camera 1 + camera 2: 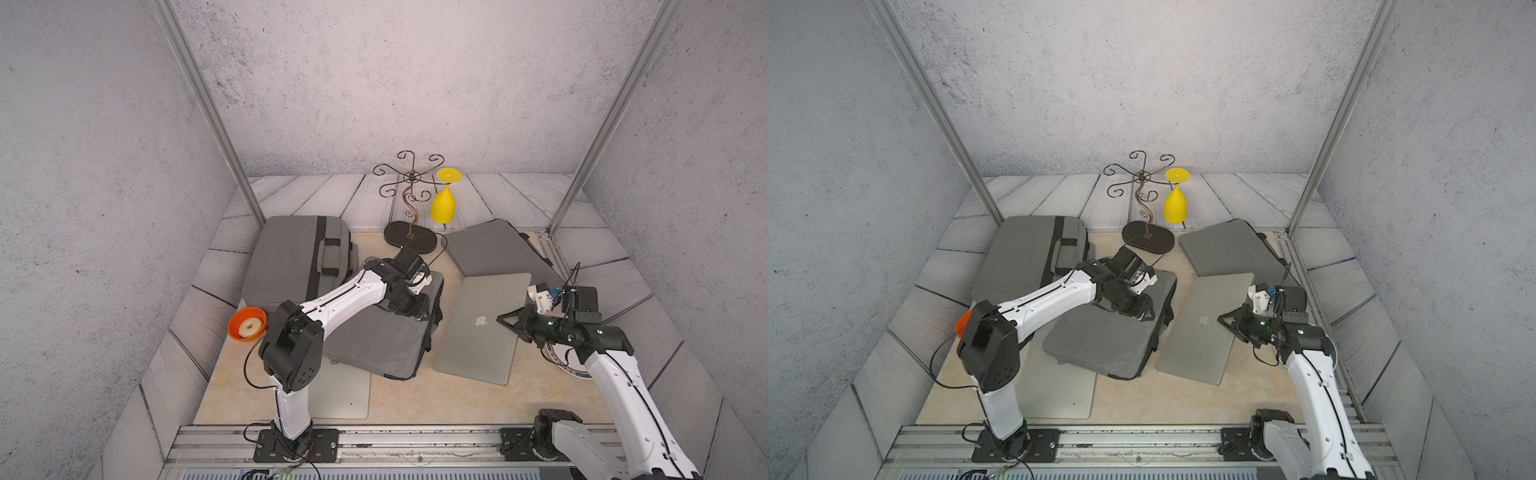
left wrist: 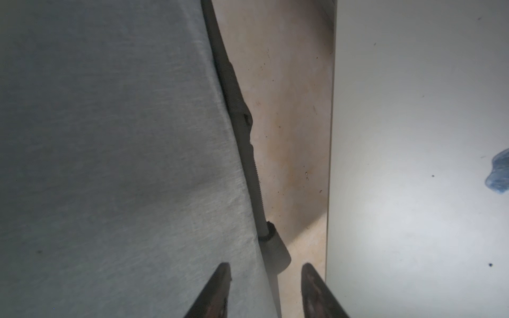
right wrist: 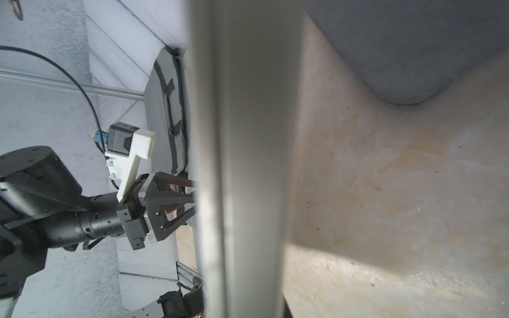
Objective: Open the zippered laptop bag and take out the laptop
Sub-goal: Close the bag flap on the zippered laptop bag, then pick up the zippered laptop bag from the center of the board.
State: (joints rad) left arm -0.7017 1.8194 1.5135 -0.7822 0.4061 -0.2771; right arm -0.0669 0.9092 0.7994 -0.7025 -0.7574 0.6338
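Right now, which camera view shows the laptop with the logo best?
A top view: nearly the whole laptop shows there, lid and logo included, and both top views give it alike. The left wrist view shows only a part of its lid and a bit of the logo; the right wrist view shows only one blurred edge, very close.

Your laptop (image 1: pixel 473 345) is plain silver, with a white logo on its lid. Just beside it, the laptop bag (image 1: pixel 374 340) is heathered grey with black edging. Under the laptop, the worktop (image 1: pixel 415 399) is mottled cream with tan streaks. Behind the laptop, the goblet (image 1: pixel 441 208) is bright yellow. On the bag's far side from the laptop, the bowl (image 1: pixel 233 328) is orange.
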